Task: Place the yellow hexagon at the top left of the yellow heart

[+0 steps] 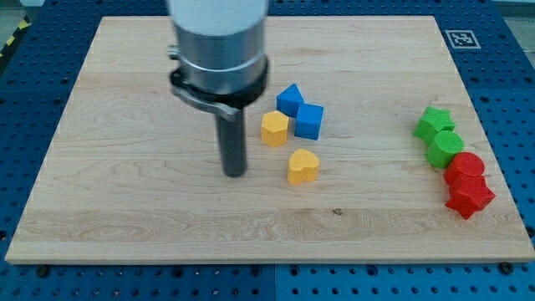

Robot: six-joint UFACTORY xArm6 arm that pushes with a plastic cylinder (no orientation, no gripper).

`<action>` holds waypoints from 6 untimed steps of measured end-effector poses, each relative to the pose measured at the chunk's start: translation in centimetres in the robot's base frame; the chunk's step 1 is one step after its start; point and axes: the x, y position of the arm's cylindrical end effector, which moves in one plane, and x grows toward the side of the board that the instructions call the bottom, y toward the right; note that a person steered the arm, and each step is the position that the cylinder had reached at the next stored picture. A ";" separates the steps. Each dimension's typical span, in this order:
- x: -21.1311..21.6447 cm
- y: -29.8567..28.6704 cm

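Yellow hexagon (274,128) up-left of yellow heart (303,166); my tip (235,173) left of both; no claw.

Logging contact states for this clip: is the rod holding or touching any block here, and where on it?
Nothing is held. My tip rests on bare board, apart from the yellow hexagon and the yellow heart to its right.

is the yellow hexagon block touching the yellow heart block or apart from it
Apart. Bare wood shows between the yellow hexagon block and the yellow heart block below-right of it. My tip stands left of both, touching neither.
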 end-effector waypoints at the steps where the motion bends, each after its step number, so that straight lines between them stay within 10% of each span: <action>1: -6.0 -0.2; 6: -2.0 2.3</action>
